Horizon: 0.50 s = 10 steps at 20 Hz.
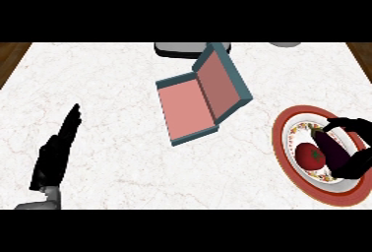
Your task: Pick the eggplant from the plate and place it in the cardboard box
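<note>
On the red-rimmed plate, at the right edge of the marble worktop: dark purple eggplant lying lengthwise, just right of a red tomato. Curled over that eggplant, the right hand, thumb and fingers arched round both ends, open around it, not yet clasping it, while it lies on the plate. Left of the plate, near mid-worktop: the box, open, pink inside with teal walls, lid tilted up. Far left of the plate, the left hand, flat and straight-fingered, pointing away, holding nothing.
</note>
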Each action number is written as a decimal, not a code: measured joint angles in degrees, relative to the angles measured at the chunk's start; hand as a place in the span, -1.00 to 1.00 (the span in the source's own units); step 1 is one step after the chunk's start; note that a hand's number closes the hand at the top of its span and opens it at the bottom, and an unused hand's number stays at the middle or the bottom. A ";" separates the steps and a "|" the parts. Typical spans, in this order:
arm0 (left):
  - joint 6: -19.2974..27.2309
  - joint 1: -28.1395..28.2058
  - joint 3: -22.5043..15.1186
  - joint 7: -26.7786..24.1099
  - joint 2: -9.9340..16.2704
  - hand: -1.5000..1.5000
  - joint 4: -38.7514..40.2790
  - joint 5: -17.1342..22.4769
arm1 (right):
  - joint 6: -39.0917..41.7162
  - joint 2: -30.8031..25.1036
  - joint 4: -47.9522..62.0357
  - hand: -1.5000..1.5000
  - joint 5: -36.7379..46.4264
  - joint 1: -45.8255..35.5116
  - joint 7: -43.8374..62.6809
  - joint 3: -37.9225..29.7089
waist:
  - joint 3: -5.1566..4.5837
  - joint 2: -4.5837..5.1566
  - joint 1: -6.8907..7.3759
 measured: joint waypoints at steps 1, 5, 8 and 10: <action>-0.03 0.26 0.02 -0.10 -0.08 0.00 -0.35 -0.01 | -0.83 -0.32 -0.87 1.00 0.62 0.39 -0.42 -0.16 | 0.07 0.02 -0.01; -0.05 -0.09 -0.09 -0.14 -0.44 0.00 0.08 -0.45 | -5.29 0.20 -1.15 1.00 4.16 0.60 -2.06 0.30 | 0.10 0.06 -0.10; 0.08 0.06 0.49 -0.05 -0.22 0.00 0.16 -0.43 | -9.77 2.85 -8.53 1.00 7.63 3.79 3.65 1.95 | 0.06 -0.14 -0.68; -0.08 0.78 0.75 -0.26 -0.04 0.00 -0.05 -0.24 | -13.19 5.24 -14.15 1.00 11.34 6.00 9.32 4.04 | 0.05 -0.36 -1.17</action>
